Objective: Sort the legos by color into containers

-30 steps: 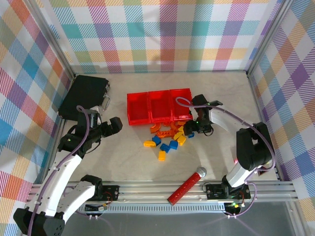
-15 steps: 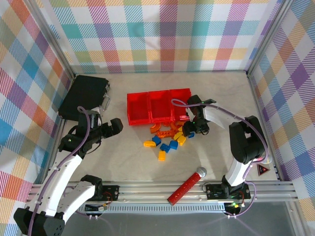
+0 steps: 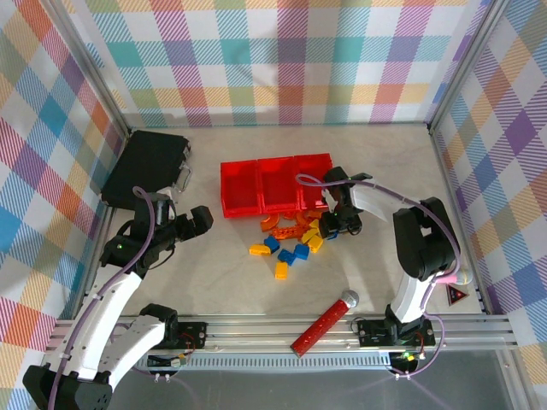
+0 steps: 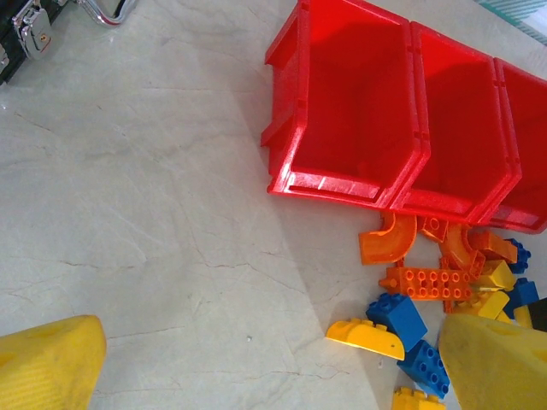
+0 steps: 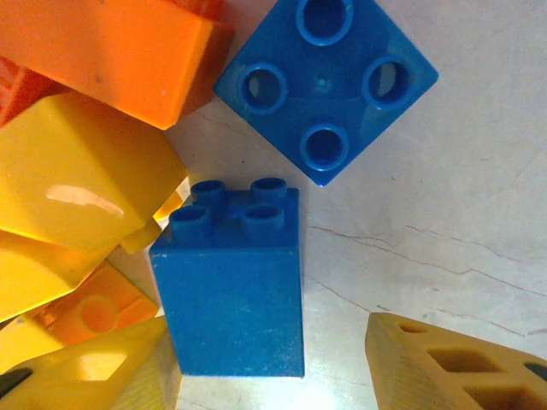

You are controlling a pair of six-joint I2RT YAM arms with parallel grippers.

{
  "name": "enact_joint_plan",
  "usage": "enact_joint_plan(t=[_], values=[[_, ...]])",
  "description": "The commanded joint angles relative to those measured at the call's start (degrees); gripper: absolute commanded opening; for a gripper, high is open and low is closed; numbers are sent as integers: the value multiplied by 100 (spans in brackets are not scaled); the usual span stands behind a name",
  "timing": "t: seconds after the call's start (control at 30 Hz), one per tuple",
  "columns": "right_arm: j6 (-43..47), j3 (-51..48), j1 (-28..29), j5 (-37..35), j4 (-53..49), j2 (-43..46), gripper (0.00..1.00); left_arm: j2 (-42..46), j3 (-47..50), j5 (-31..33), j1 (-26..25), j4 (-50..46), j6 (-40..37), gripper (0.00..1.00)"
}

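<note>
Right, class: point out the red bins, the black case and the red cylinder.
red bins [image 3: 240, 190], top external view, bare floor of the left bin.
black case [image 3: 152, 166], top external view, middle of its top face.
red cylinder [image 3: 320, 329], top external view, middle of its shaft.

Bright, even light from above fills the top view, leaving a short soft shadow beside the long red cylinder with silver ball end [image 3: 325, 323] on the pale marbled table top [image 3: 214, 273]. In the left wrist view the three glossy bright red plastic bins [image 4: 350, 128] carry white highlights along their near rims, while the yellow fingers [image 4: 47, 363] at the bottom corners are blurred. The right wrist view is close and sharp on the studded blue plastic brick [image 5: 231, 290], with white glare on the table beside it and a sheen on the smooth yellow plastic brick [image 5: 77, 196] next to it
</note>
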State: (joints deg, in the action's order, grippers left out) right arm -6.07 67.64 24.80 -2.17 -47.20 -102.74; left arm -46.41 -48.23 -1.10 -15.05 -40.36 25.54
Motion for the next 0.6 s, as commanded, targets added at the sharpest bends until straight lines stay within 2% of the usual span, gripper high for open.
enact_joint_plan(t=[0.0, 0.57], values=[[40, 163, 52, 29, 8, -62, 58, 96, -2, -97, -61, 62, 83, 100], [-44, 338, 123, -7, -44, -226, 38, 270, 133, -171, -60, 327, 81, 100]])
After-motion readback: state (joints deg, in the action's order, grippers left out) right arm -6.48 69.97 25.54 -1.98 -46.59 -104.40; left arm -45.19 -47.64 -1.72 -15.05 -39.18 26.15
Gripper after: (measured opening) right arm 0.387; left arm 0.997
